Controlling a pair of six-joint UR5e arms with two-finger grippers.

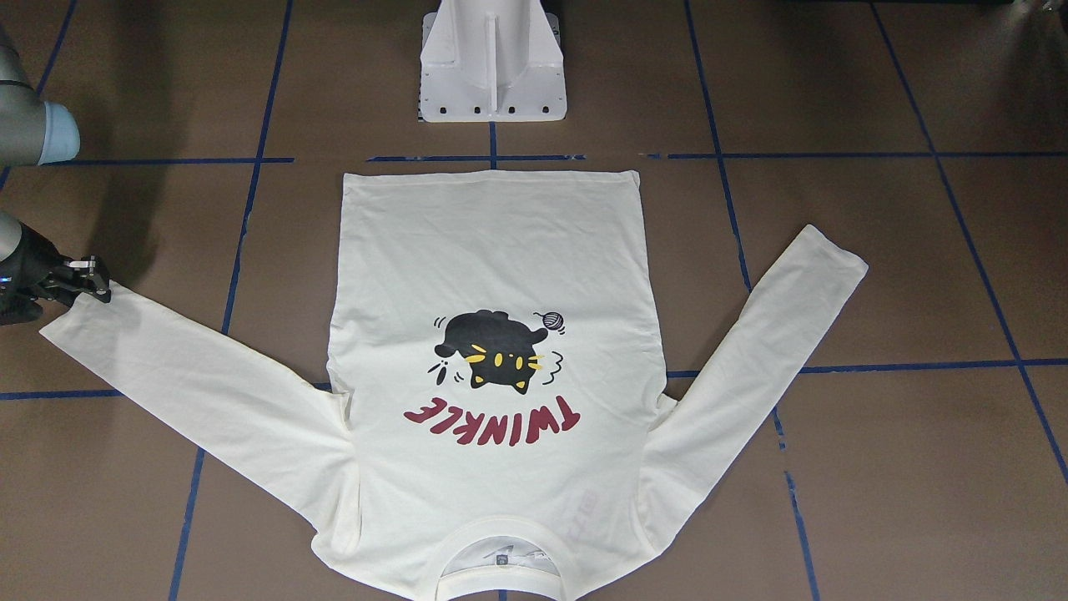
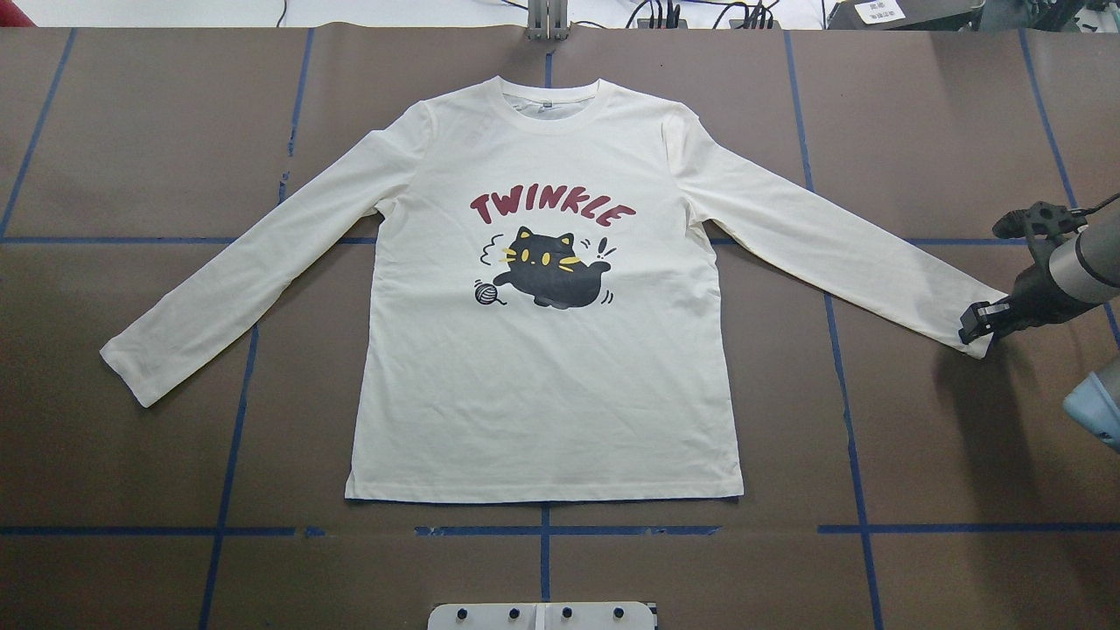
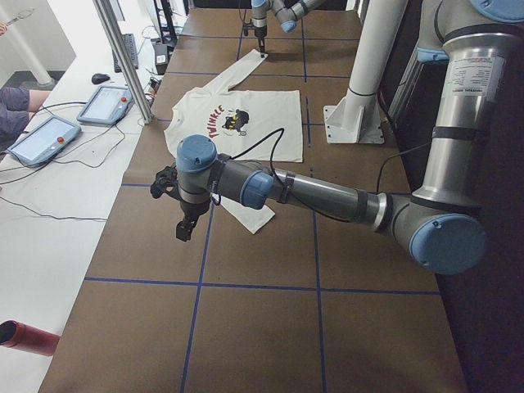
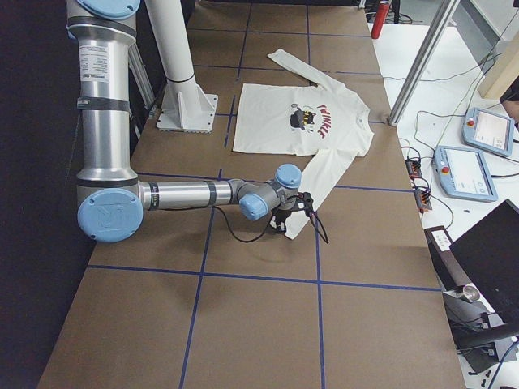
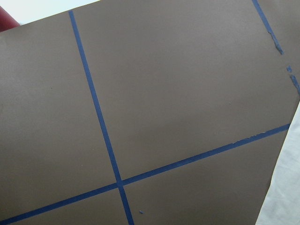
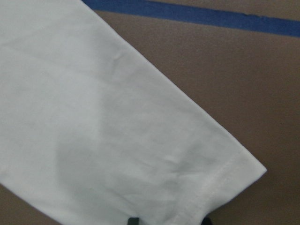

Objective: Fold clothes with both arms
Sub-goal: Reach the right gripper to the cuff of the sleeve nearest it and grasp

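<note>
T-shirt (image 2: 542,394) is lying flat on the table (image 2: 131,131), print side up, so you get the black cat (image 2: 556,280) and the dark red TWINKLE lettering (image 2: 551,208) right in the middle. Collar (image 2: 549,122) sits on your side of the table and the hem (image 2: 542,494) is toward the white pedestal (image 1: 492,75), roughly lined up with the blue tape (image 2: 232,437) grid. Both sleeves are spread out and angled back toward the robot.

Right end effector (image 2: 978,329) is down at the very end of the sleeve on the robot's right (image 2: 831,241), at the cuff. In its wrist view you can see two dark fingertips (image 6: 134,220) a modest gap apart at the bottom edge. The cuff's stitched edge lies flat between them, so it looks parted rather than pinched on the cloth.

Left end effector (image 3: 183,229) only shows up in the side view from the robot's left. It's pointing down over bare table, just past the cuff of the other sleeve (image 2: 254,271) and apart from it. Can't tell you from that angle whether it's spread or closed. Its wrist view is just brown table and tape lines, with a sliver of cream cloth at the right edge.
</note>
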